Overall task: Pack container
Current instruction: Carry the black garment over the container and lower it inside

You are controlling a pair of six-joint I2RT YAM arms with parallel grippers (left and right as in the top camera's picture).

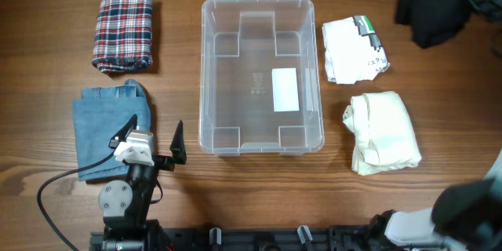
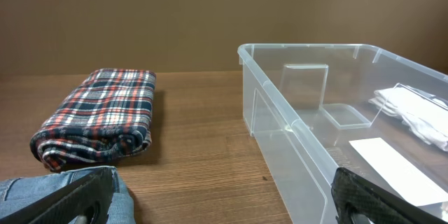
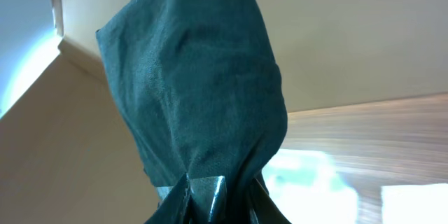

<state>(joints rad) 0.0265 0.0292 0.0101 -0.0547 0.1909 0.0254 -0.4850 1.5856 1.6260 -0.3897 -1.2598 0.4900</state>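
a dark teal cloth (image 3: 196, 84) fills the right wrist view. its gathered end is pinched between the right jaws and the rest drapes up in front of the lens. overhead it reads as the dark lump at the far right corner, apparently lifted off the table (image 1: 235, 196).

the container (image 1: 259, 2) sits in the middle of the table, empty but for the white label (image 1: 285, 90) on its base. its long axis runs away from the robot. from the right jaws it lies to the left and nearer the robot, with a white printed cloth (image 1: 354, 51) between them.

the left jaws are spread wide and hold nothing. they are low by the folded denim (image 1: 106, 129), near the container's near left corner. that arm is closer, but the right one carries the load. i judge the coming move to be a carry leftward and down over the rim, laying the cloth along the long axis.
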